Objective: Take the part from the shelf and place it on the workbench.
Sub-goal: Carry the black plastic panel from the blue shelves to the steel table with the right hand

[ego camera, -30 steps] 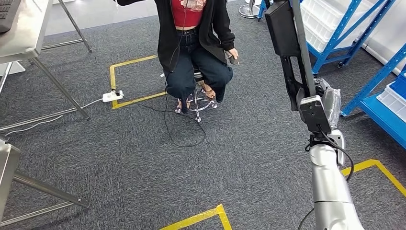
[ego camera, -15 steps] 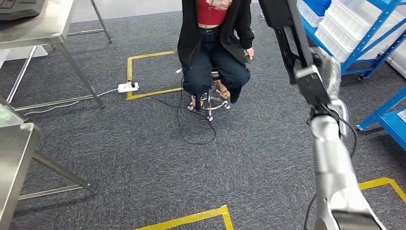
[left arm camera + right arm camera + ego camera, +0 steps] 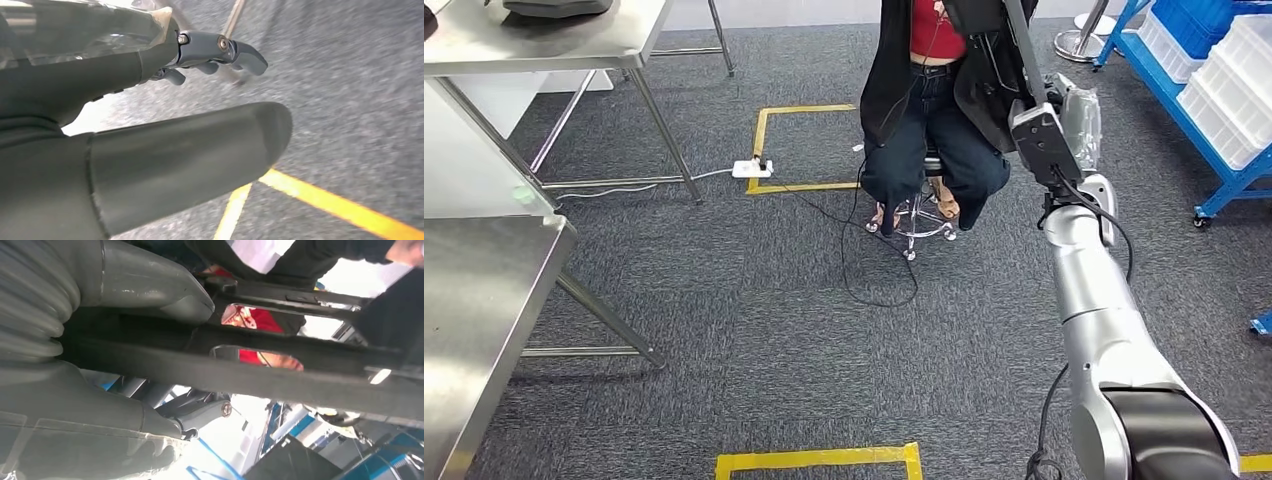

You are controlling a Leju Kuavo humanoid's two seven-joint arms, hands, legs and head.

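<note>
The right hand [image 3: 1079, 115] grips the part [image 3: 280, 367], a long, rigid, slotted black frame, likely light but unwieldy, best held near mid-length; the left hand [image 3: 150, 125] hangs empty.

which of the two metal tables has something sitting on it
The far table at the top of the head view carries a dark object; the near table shows bare steel.
</note>
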